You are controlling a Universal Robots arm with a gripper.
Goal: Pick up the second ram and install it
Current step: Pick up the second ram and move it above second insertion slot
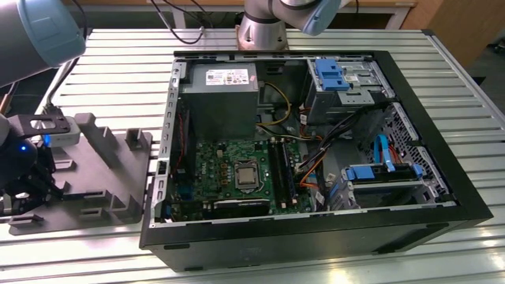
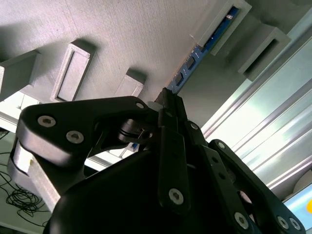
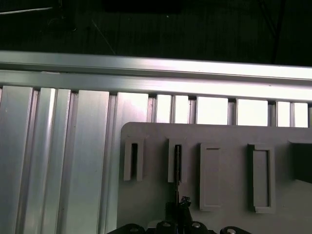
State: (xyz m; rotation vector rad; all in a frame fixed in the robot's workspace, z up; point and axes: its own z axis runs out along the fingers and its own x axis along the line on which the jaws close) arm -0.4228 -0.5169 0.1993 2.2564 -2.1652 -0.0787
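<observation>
Arm (image 1: 38,28): silver-grey tubing with pale blue joint caps. Gripper (image 2: 168,100): black linkage bars, silver screw heads at pivots.

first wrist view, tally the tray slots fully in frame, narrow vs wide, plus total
narrow slots: 2 (one holds the second ram)
wide slots: 2
total: 4

The second ram (image 3: 178,163) sits in the tray (image 3: 151,204).
</observation>
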